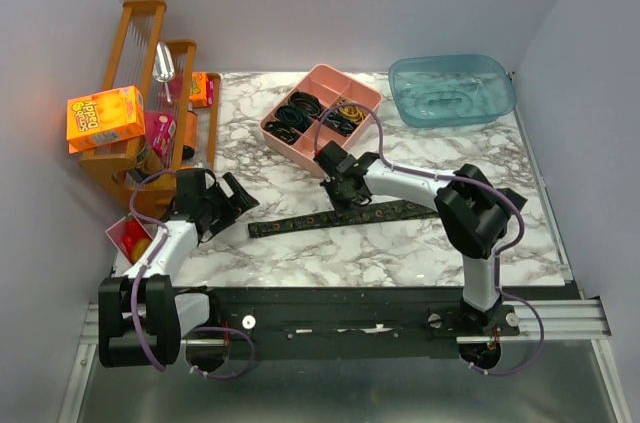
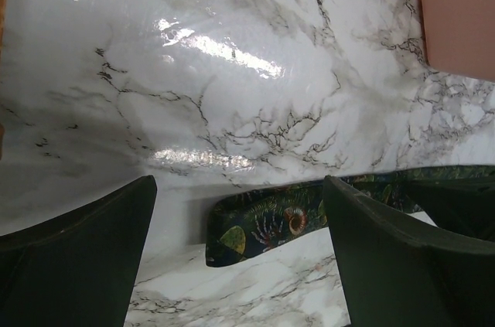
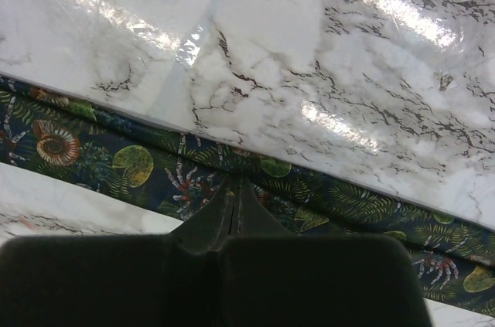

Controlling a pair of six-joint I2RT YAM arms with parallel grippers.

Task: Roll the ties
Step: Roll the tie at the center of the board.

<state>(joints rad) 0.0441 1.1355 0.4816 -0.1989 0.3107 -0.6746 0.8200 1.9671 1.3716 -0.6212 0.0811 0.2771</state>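
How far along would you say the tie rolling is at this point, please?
Nothing looks rolled yet: the one tie in view lies flat and at full length on the marble table. In hand: the right gripper is shut with its tips down on the tie's middle stretch, and the left gripper is open beside the tie's nearer end. Left to do: the whole roll.

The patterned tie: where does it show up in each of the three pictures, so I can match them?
Top external: the tie lies flat across the middle of the table, running left to right.
Left wrist: only one end of the tie shows, low in the centre.
Right wrist: the tie crosses as a slanting band from the left edge to the lower right.
Shared landmark: the white marble table under it in all three.
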